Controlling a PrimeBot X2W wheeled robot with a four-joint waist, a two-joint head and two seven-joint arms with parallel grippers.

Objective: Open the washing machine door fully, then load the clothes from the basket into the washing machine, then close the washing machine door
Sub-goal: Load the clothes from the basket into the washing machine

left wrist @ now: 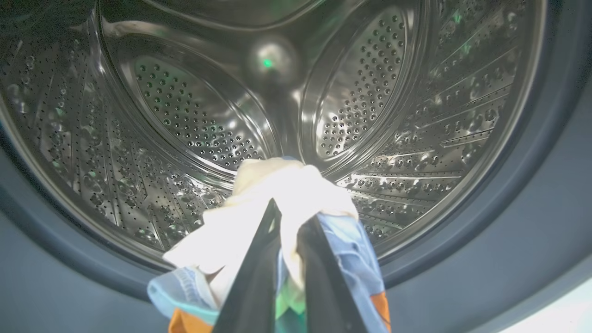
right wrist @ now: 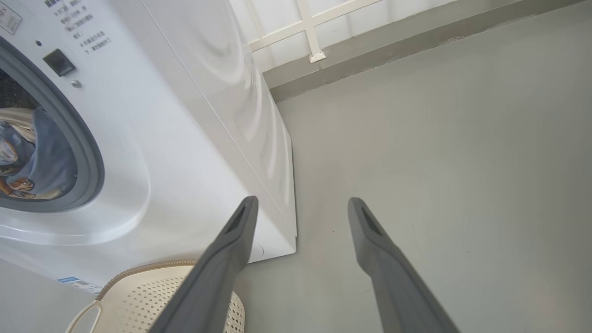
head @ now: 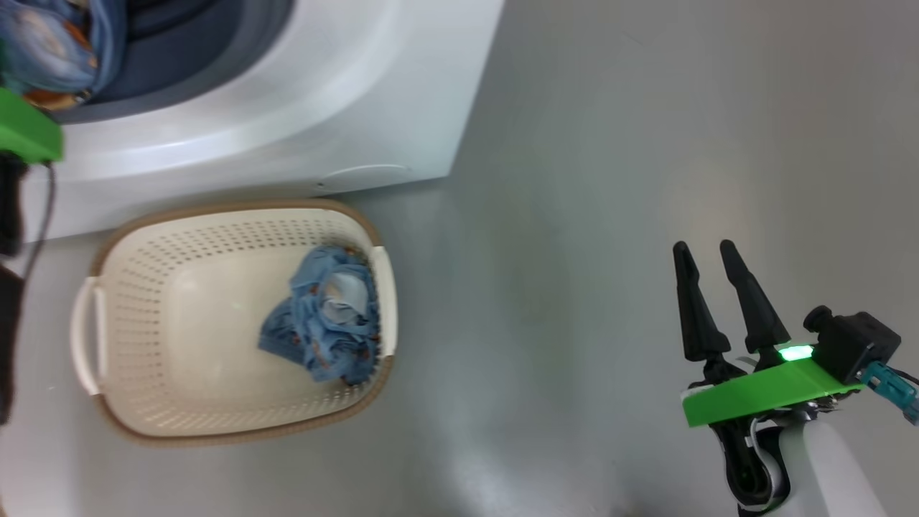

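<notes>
Loading is about midway, I'd say. The door is evidently open, since the left gripper point(left wrist: 290, 215) is at the washer's point(head: 287, 108) mouth, fingers pinched tight on a bundle point(left wrist: 277, 185) of cream and blue cloth. It holds the bundle just before the drum point(left wrist: 194, 115), and what shows of the drum is bare. Near the washer's front stands the basket point(head: 179, 237), with one blue garment point(head: 327, 316) bunched at its right end. Far right, the right gripper point(head: 703, 248) hangs over the floor point(head: 574, 287), fingers spread, holding nothing. Left to do: drop this bundle, fetch the last piece, shut the door.
</notes>
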